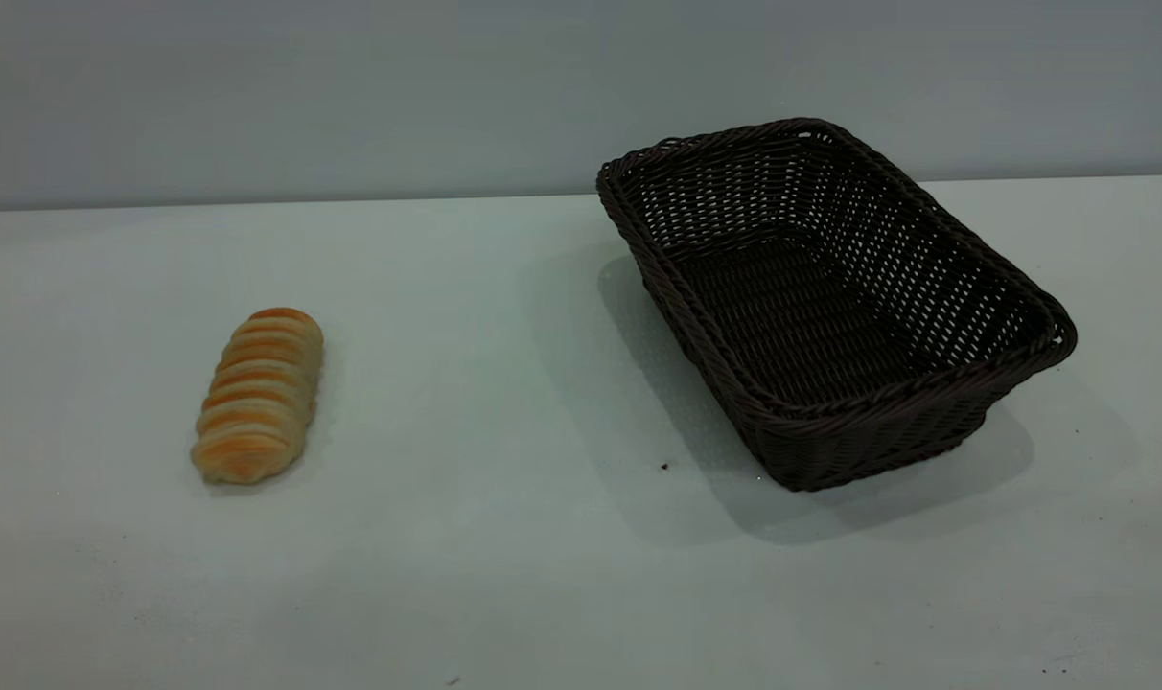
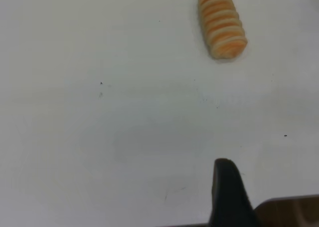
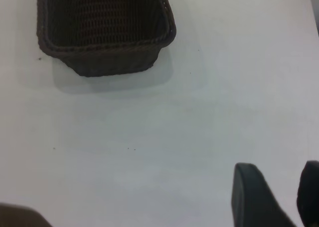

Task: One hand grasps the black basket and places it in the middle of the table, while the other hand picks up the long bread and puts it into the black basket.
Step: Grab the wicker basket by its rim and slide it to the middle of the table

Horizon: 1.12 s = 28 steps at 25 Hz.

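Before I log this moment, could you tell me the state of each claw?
Left claw: open; holds nothing visible.
Right claw: open, empty, short of the black basket.

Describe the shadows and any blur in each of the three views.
Exterior view: the black basket throws soft shadows left and forward onto the table; the long bread is sharp. Left wrist view: the left pincer's finger is blurred. Right wrist view: the right pincer's fingers are blurred, with a faint shadow beside the basket.
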{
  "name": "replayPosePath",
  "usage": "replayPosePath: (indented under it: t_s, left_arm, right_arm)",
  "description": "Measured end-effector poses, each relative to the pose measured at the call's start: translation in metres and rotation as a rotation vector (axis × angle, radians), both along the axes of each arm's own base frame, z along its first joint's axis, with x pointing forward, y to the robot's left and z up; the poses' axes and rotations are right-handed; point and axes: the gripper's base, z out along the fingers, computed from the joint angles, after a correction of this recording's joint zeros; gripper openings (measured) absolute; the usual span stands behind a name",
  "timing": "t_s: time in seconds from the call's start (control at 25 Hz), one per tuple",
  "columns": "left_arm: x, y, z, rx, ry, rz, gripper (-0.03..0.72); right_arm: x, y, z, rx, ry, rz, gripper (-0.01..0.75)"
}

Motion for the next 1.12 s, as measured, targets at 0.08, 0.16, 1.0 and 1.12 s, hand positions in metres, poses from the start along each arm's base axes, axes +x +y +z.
replayPosePath:
  t_s: [0.08, 0.16, 1.0, 1.12]
  left_arm:
    - [0.0000, 0.0000, 0.0000, 0.000, 0.000, 0.000, 0.466]
    - [0.0000, 0.0000, 0.0000, 0.000, 0.000, 0.000, 0.466]
    - [0.0000, 0.0000, 0.0000, 0.000, 0.000, 0.000, 0.466]
    - [0.0001, 0.0000, 0.0001, 0.014, -0.002, -0.011, 0.466]
  right_arm:
    - [0.0000, 0.0000, 0.0000, 0.000, 0.000, 0.000, 0.239]
    - [0.0000, 0.0000, 0.0000, 0.000, 0.000, 0.000, 0.239]
    - [0.0000, 0.0001, 0.0000, 0.001, 0.000, 0.000, 0.239]
    - [0.0000, 0.0002, 0.0000, 0.002, 0.000, 0.001, 0.239]
